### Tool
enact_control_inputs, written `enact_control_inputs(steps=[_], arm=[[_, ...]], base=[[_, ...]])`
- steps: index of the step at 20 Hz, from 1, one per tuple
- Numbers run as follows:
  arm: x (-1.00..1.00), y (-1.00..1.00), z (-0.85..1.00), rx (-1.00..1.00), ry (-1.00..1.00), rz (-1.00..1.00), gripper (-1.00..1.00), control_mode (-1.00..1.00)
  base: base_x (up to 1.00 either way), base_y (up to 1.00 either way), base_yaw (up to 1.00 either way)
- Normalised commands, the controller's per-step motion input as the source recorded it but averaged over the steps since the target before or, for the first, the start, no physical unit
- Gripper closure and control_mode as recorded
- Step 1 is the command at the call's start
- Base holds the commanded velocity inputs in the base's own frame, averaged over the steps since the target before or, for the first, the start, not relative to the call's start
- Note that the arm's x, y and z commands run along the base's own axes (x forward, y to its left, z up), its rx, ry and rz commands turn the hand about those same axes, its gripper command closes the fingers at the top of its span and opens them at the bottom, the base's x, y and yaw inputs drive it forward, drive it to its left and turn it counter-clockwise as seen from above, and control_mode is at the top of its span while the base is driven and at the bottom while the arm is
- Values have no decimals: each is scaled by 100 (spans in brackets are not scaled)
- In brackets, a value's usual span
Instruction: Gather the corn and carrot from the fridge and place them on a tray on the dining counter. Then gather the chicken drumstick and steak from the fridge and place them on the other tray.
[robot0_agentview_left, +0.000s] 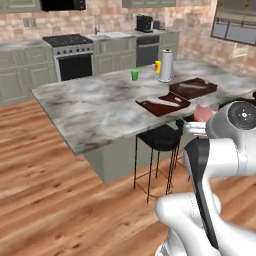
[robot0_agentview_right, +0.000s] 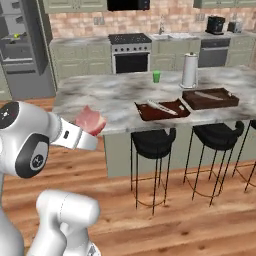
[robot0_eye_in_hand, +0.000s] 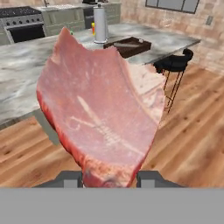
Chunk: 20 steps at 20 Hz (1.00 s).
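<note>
1. While the base stands back from the dining counter, your gripper (robot0_eye_in_hand: 109, 178) is pinching the steak (robot0_eye_in_hand: 103, 109) by its lower edge, one fingertip on either side. The slab stands up in front of the hand camera and hides much of what lies ahead.
2. In the right base view the steak (robot0_agentview_right: 91, 120) is carried at the end of the arm, well short of the surface (robot0_agentview_right: 110, 100) and toward its left end.
3. Two dark trays sit on the surface near the stools: the near tray (robot0_agentview_right: 162, 109) and the far tray (robot0_agentview_right: 210, 98). Each holds something pale and long; you cannot tell from here which is the vegetable tray and which the meat tray.
4. You look to be in the second half of the task, carrying meat to its tray.
5. Next, bring the base closer, confirm the meat tray, and lift the steak over its rim before letting go.
6. Mind the paper towel roll (robot0_agentview_right: 189, 70) and green cup (robot0_agentview_right: 156, 76) behind the trays.
</note>
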Motion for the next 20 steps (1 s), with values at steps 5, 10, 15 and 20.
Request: enact_control_inputs(steps=[5,10,15,20], arm=[[0,0,0,0,0,0,100,100],[0,0,0,0,0,0,100,100],[0,0,0,0,0,0,100,100],[0,0,0,0,0,0,100,100]], base=[[-28,-100,50],[-12,-100,44],[0,-100,45],[6,-100,49]])
